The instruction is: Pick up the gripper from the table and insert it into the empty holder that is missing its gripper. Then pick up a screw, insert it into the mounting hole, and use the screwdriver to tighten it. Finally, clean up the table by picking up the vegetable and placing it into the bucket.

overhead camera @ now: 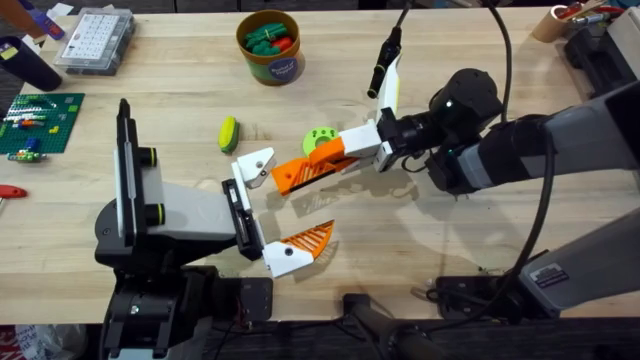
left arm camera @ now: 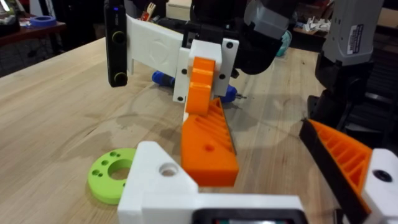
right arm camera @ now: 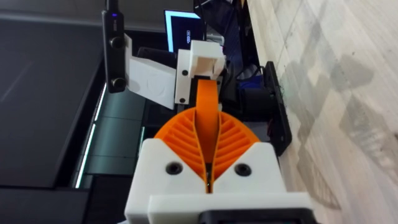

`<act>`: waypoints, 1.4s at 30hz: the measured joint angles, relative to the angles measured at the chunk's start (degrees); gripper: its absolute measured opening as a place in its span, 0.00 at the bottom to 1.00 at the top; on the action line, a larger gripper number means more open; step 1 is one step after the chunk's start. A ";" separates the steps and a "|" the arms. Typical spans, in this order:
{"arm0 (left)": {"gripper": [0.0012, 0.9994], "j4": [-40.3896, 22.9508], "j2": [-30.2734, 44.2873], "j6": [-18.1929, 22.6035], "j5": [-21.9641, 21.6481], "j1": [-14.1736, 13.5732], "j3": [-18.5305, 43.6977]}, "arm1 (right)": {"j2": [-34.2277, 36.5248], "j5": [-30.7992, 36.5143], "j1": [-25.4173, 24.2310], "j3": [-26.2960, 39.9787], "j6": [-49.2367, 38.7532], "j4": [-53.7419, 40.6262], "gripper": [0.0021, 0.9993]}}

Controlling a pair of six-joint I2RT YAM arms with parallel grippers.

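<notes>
Light wood table (overhead camera: 450,60), bucket (overhead camera: 271,46) at far edge.

Grey and black arm links are seen, with black cables looped at the upper right. White bracket jaws carry orange ribbed pads (right arm camera: 205,140), fixed by dark screws.

The table (overhead camera: 420,40) is light wood with pale plank stripes. The gripper (overhead camera: 305,170) is orange and ribbed on a white base; the holder (overhead camera: 255,165) is white. The bucket (overhead camera: 270,50) is orange-tan with a dark blue band, and a ring (overhead camera: 320,137) is bright green.
</notes>
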 joint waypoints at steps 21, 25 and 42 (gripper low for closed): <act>0.99 -0.23 0.26 -0.02 0.07 0.00 0.42 | 0.13 0.23 0.05 0.00 3.02 3.08 0.02; 0.99 -0.23 0.26 0.00 0.09 0.00 0.42 | 0.13 0.91 0.05 0.00 3.61 3.09 0.02; 0.99 -0.10 0.26 0.00 -0.77 0.11 0.42 | 0.11 3.97 1.95 0.00 4.59 2.82 0.02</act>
